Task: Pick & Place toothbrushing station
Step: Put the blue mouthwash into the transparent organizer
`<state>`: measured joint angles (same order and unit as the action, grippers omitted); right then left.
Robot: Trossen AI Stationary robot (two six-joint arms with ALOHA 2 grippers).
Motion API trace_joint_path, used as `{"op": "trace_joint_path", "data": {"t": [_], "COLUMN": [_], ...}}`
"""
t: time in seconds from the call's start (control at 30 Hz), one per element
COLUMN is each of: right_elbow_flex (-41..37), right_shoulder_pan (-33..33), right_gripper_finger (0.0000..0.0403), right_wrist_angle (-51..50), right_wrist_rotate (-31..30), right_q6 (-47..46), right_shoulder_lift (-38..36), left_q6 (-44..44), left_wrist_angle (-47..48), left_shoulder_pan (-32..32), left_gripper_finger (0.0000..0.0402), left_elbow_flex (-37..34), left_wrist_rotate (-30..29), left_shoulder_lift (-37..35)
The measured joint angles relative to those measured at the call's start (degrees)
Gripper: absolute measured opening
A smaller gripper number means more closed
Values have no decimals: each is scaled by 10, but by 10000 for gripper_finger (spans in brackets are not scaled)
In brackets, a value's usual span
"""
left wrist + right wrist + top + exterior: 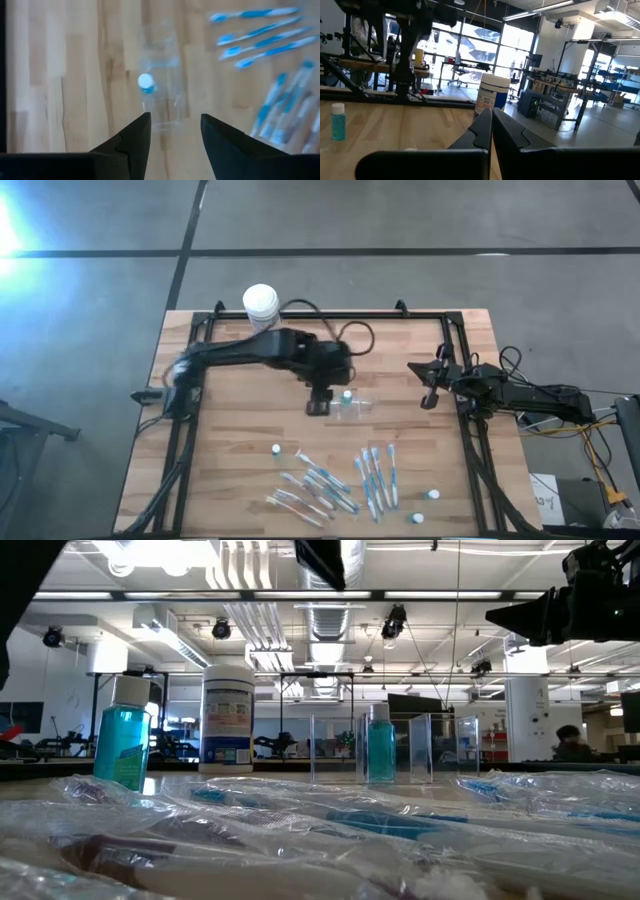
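Hovering: left hand (318, 402) hangs over the middle of the wooden desk (240, 430), fingers spread and released, nothing between them.
Left wrist view: the two dark fingers (131, 142) stand apart above the see-through clear plastic holder (161, 97), which is not gripped.
Toothbrushing station: the clear holder (355, 405) sits on the desk near its centre, just at 3 o'clock of the left hand; in the low view it (395, 748) stands upright as clear panels.
Small bottle: a small bottle of blue-green liquid with a white cap (347, 395) stands in or right against the holder; from above I cannot tell which. The low view shows it (379, 745) between the clear panels.
Right hand: right hand (431, 385) waits at 3 o'clock of the desk, near the edge, well apart from the holder; its fingers (485, 131) are pressed together, clenched on nothing.
White tub: a white round tub with a blue label (261, 305) stands at 11 o'clock, by the far edge.
Toothbrushes: blue-and-white toothbrushes in clear wrappers (335, 480) lie scattered at 6 o'clock, near the front edge.
Second bottle: another blue-green bottle (124, 735) shows close in the low view.
Room: a person (570, 743) sits far behind the desk.
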<state>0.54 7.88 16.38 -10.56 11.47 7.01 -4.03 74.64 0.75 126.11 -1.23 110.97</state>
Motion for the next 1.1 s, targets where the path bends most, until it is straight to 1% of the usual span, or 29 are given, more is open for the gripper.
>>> {"op": "trace_joint_path", "data": {"t": [0.1,0.17,0.23,0.3,0.37,0.47,0.57,0.67,0.77,0.87,1.0,1.1], "right_elbow_flex": [0,0,0,0,0,0,0,0,0,0,0,0], "right_shoulder_pan": [0,0,0,0,0,0,0,0,0,0,0,0], "right_gripper_finger": [8,8,8,8,8,8,8,8,8,8,8,8], "right_wrist_angle": [-1,-2,-4,-7,-10,-11,-11,-11,-11,-11,-11,-11], "right_wrist_rotate": [1,1,1,1,1,1,1,1,1,1,1,1], "right_q6": [-8,-8,-8,-9,-9,-9,-9,-10,-10,-10,-10,-10], "right_shoulder_lift": [2,3,3,3,3,3,3,3,3,3,3,3], "left_q6": [-4,-6,-19,-23,-19,-4,14,50,78,98,113,115], "left_wrist_angle": [-78,-145,-217,-294,-371,-479,-587,-686,-779,-876,-991,-1032], "left_shoulder_pan": [17,30,41,49,53,54,53,50,49,50,50,50], "left_gripper_finger": [171,162,147,125,97,51,11,9,13,7,5,3], "left_elbow_flex": [-102,-197,-299,-404,-503,-634,-746,-838,-915,-990,-1079,-1126], "left_wrist_rotate": [1,8,38,66,80,79,69,55,52,52,45,18], "left_shoulder_lift": [-82,-142,-205,-266,-326,-410,-491,-565,-636,-695,-745,-762]}}
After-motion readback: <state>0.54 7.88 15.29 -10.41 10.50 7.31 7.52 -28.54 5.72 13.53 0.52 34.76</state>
